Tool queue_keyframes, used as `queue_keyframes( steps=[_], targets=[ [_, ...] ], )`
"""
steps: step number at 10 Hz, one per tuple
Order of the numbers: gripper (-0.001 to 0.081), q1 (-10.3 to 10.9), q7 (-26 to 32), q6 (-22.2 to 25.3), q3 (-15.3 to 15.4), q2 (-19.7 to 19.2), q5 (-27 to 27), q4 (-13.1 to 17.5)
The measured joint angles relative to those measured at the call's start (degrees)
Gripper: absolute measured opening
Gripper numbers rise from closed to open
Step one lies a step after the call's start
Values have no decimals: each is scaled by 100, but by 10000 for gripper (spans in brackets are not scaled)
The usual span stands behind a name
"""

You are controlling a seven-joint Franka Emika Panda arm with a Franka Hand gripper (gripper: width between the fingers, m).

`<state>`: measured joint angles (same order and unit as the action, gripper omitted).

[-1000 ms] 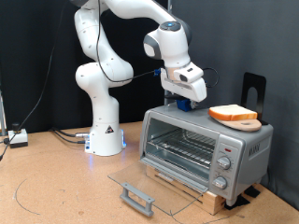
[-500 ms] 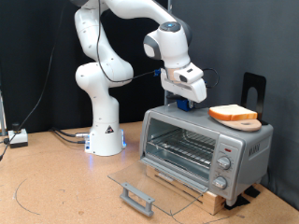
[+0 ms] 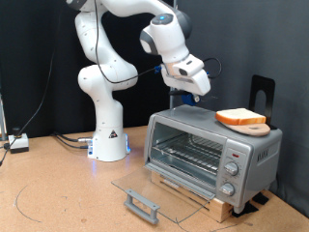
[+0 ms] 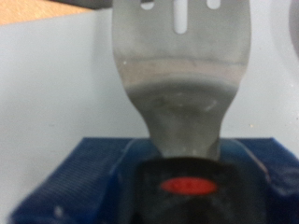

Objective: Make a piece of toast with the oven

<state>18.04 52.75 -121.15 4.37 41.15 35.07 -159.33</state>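
Fingers (image 3: 191, 97) left of toast (image 3: 239, 118), apart.

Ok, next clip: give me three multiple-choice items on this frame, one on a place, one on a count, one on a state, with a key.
1. Where is the piece of toast?
A. on the wire rack
B. on top of the oven, on a round board
C. on the floor

2. How many round knobs on the oven's front panel?
A. one
B. five
C. two

3. How is the oven's glass door?
A. folded down open
B. shut
C. removed

Key: 1 B, the slice lies on the board on the oven's top. 2 C, two knobs in a column. 3 A, the door lies flat, rack exposed.
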Motion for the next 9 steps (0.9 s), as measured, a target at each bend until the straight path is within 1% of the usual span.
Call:
queue_keyframes(
  steps=[1, 3, 4, 5, 6, 7, 8, 9],
  targets=[
    [394, -12, 8, 186, -99, 162, -3, -5],
    [394, -27, -88, 83, -78, 122, 38, -13],
    [394, -73, -208, -176, -87, 131, 174, -28],
    [394, -176, -381, -607, -89, 149, 320, -49],
    [394, -344, -583, -1028, -93, 166, 384, -67],
    [394, -553, -729, -1328, -99, 171, 385, -75],
    [394, -790, -814, -1392, -112, 170, 262, -74],
    [394, -1048, -826, -1331, -152, 169, 43, -66]
  ],
)
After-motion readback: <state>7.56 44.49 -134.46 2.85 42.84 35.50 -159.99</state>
